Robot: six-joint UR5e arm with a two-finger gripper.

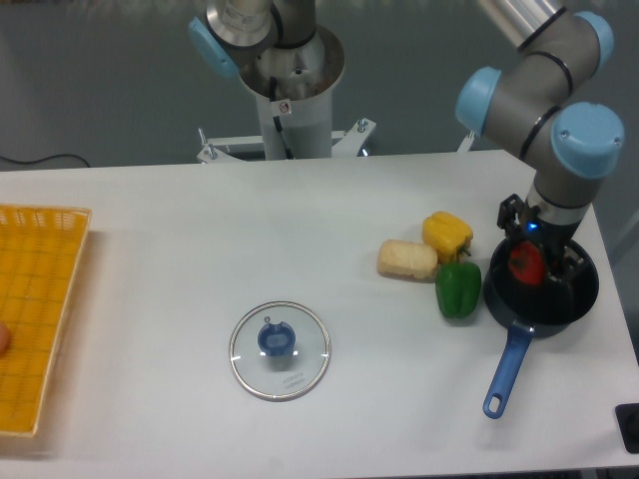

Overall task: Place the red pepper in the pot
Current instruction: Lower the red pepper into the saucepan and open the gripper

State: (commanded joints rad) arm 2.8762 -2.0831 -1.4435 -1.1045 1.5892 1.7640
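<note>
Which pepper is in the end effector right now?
The red pepper, held over the pot; the green pepper and yellow pepper sit on the table.
</note>
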